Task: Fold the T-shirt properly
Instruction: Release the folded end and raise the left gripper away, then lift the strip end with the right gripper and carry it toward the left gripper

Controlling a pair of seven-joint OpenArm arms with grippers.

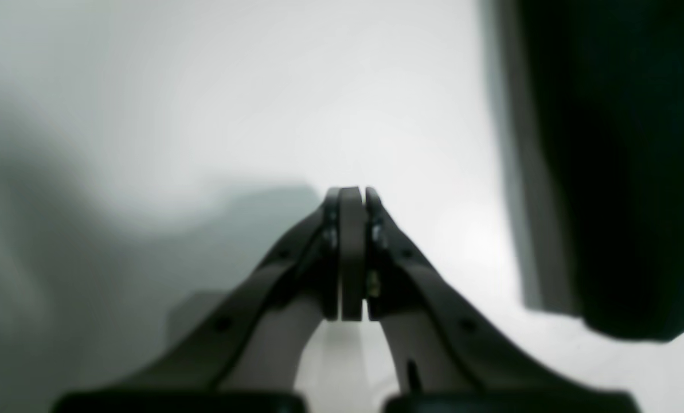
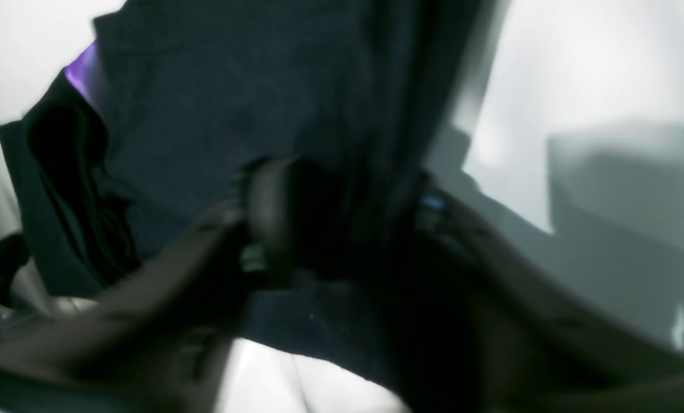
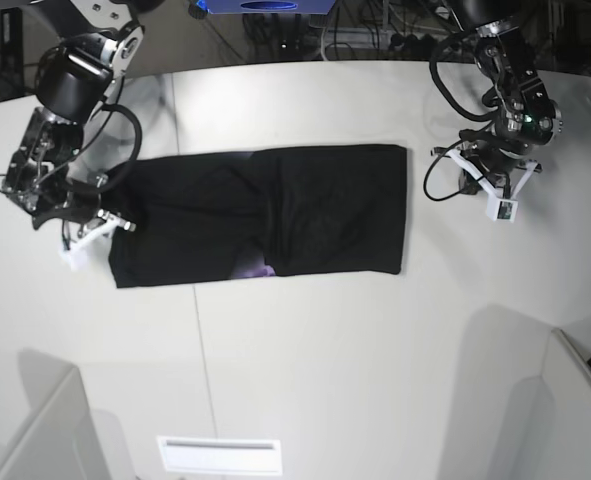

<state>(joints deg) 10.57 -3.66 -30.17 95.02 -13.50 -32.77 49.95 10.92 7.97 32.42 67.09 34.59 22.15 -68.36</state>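
We see the T-shirt lying flat as a long black band across the middle of the white table, its long sides running toward the table's left and right edges in the base view. A small patch of purple print peeks out at the band's near edge, and the right wrist view shows another purple sliver at a fold.

Our right pincer sits at the band's end toward the table's left edge in the base view. Its wrist view is blurred, but dark cloth lies bunched between its fingers, so we read it as closing on the T-shirt.

Our left pincer hangs over bare table just beyond the band's other end, apart from the cloth, its tips pressed together with nothing between them. The black edge of the T-shirt shows at the right of that wrist view.
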